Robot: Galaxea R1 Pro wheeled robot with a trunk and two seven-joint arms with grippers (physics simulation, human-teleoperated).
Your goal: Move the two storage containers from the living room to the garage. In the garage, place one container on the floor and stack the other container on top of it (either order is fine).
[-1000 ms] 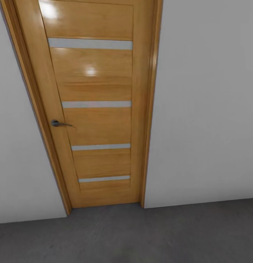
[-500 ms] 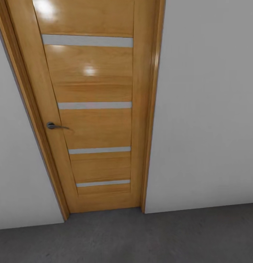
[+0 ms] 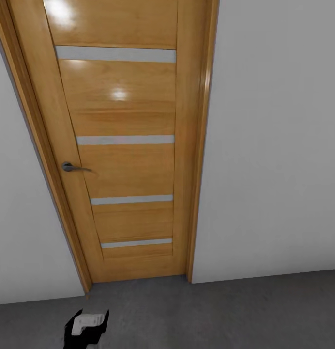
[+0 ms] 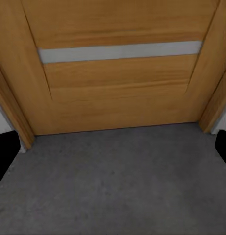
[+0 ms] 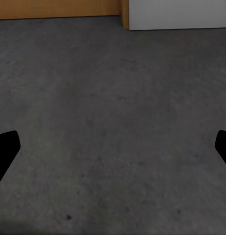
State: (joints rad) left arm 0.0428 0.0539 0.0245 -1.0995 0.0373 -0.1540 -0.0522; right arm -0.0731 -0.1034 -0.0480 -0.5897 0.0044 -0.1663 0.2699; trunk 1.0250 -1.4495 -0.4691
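Facing closed honey-wood panel door (image 3: 124,145) with grey lever handle (image 3: 70,167), centre-left of frame. Left hand (image 4: 113,152) spread, empty; right hand (image 5: 113,152) likewise, over dark grey concrete floor (image 5: 113,98). Best approach: lift left hand squarely to lever.

One wooden door (image 3: 121,145) with one handle (image 3: 70,167), four pale horizontal strips (image 3: 125,140), one floor (image 3: 211,315).

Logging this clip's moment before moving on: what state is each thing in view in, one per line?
Wooden door: shut in its frame.
Door handle: level, nothing touching it.
Left gripper: open, empty, aimed at the door's foot.
Right gripper: open, empty, over the grey floor.
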